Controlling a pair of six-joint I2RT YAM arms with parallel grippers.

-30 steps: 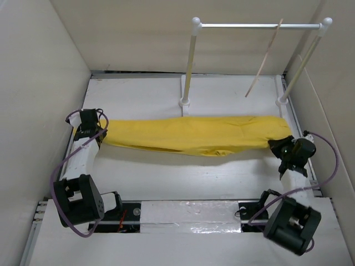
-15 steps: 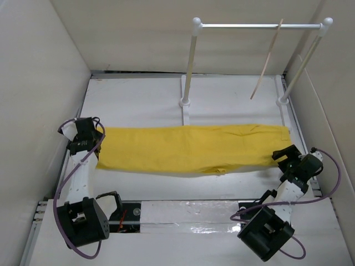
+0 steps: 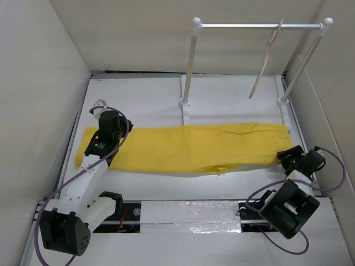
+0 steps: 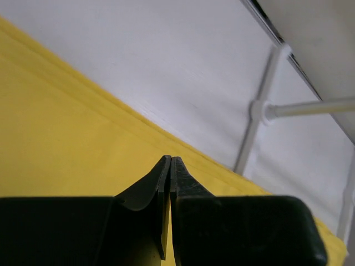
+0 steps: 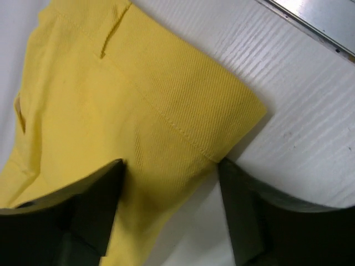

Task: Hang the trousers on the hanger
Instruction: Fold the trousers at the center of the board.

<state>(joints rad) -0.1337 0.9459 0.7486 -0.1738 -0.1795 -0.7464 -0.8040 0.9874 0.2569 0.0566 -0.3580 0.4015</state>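
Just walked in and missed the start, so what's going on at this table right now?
Two robot arms are working on a pair of yellow trousers that lie flat across the table. The left gripper is shut, well above the cloth near its left end. The right gripper is open, with a finger on each side of the corner at the right end. The hanger hangs bare on the rail at the back, so nothing is on it yet.
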